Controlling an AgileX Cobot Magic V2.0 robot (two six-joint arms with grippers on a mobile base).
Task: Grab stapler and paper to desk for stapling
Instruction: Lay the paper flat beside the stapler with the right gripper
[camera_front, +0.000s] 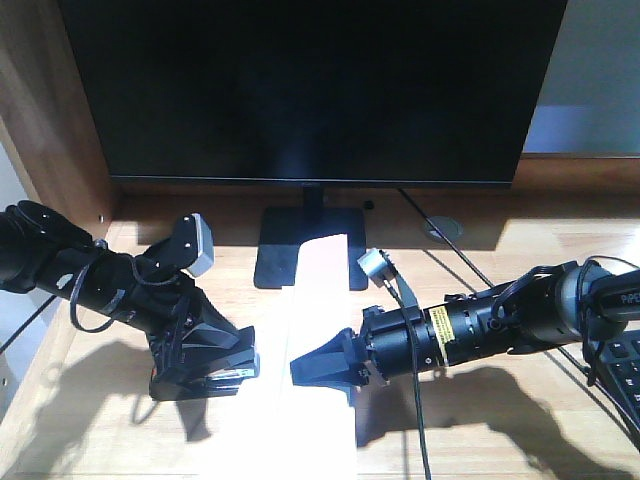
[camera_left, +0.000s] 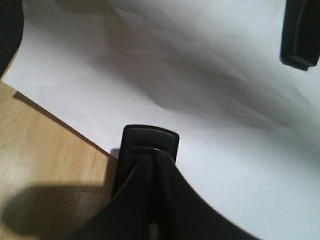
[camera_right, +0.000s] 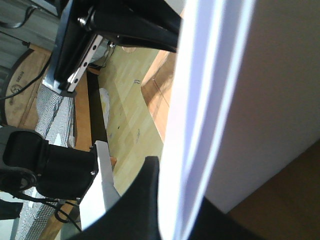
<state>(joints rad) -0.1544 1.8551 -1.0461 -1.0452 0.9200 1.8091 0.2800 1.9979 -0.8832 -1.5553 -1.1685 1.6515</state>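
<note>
Right gripper (camera_front: 300, 368) jaws pinch the right edge of the paper (camera_front: 315, 410) to position it on the desk (camera_front: 500, 420). Left gripper (camera_front: 252, 358) jaws sit spread at the left edge, likely to steady it.

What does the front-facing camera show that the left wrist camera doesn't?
Only the front-facing view shows the monitor, a keyboard corner and the right gripper meeting the paper. Only the left wrist view shows the sheet's faint creases and its edge up close, with the black stapler's end at that edge. Both show the paper, the wooden desk and the left gripper.
</note>
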